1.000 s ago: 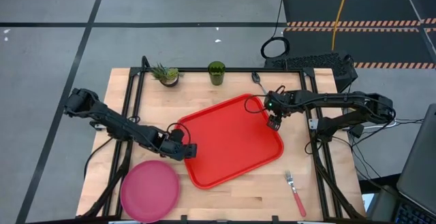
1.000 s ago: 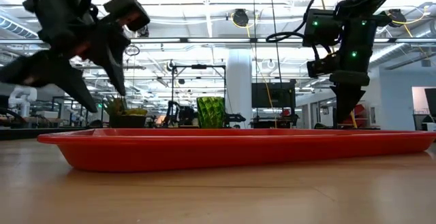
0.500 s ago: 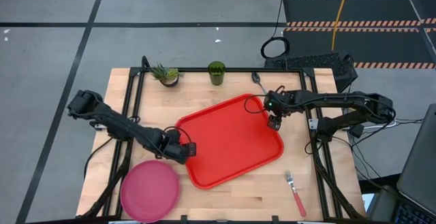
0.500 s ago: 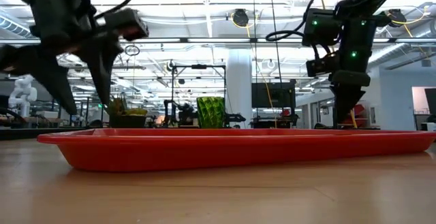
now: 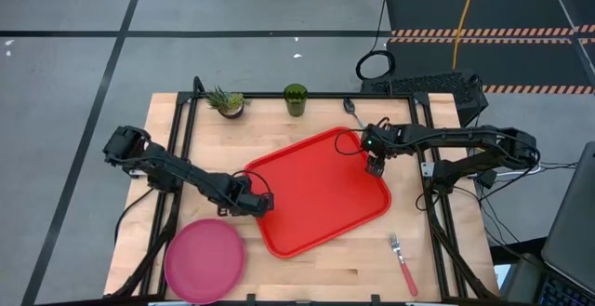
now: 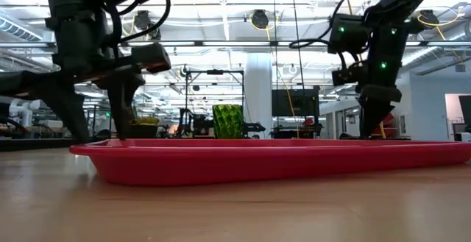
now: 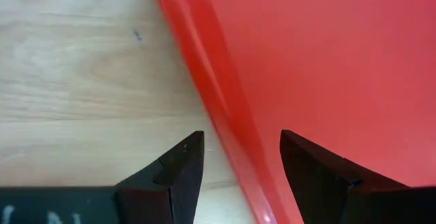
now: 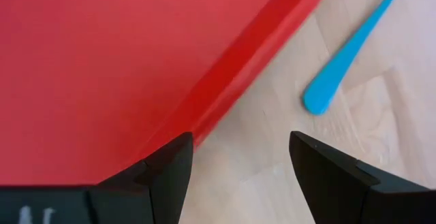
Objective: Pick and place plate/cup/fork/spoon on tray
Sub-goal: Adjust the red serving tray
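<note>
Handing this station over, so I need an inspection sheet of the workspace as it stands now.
Surface: wooden table, bare around the items.
Job's things: tray empty; plate, fork, spoon, cup all on the table.
Clutter: potted plant beside the cup.
Grippers: left gripper open, fingers astride the tray's rim; right gripper open at the opposite rim.
Cables: coil and yellow lead on the floor.
Surroundings: striped mats; no person seen.
</note>
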